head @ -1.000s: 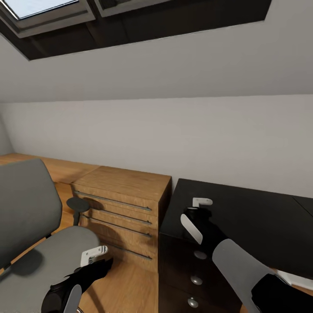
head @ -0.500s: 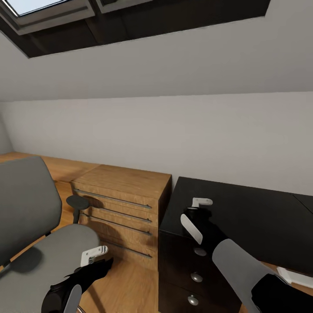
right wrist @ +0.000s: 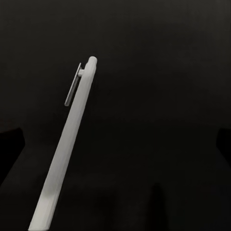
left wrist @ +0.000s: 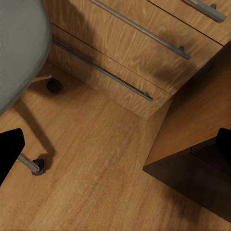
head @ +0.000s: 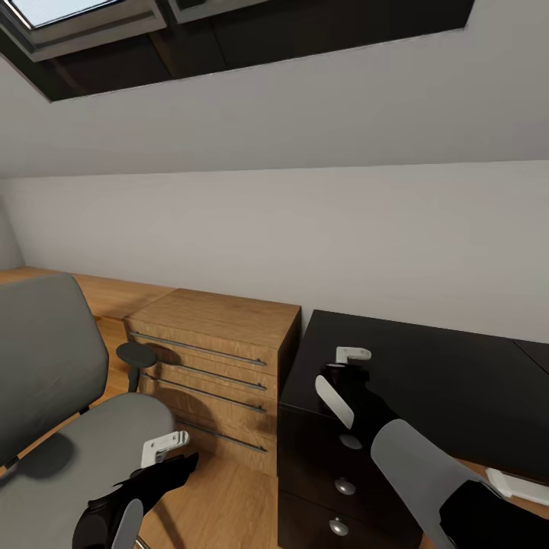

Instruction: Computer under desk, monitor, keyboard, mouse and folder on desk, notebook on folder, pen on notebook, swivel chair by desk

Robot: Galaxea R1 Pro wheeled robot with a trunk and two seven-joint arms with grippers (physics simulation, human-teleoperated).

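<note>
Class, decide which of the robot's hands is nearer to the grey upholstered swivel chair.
Left. The left hand hangs beside the grey upholstered swivel chair, by its seat edge; the right hand is farther off, over the black drawer unit.

An attic room at home: sloped ceiling, skylight, wood floor, swivel chair, wooden drawers.

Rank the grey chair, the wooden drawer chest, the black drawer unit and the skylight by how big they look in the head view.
1. black drawer unit
2. swivel chair, close to the camera and cut off, so roughly level with the first
3. wooden drawer chest
4. skylight, only a corner visible
</note>
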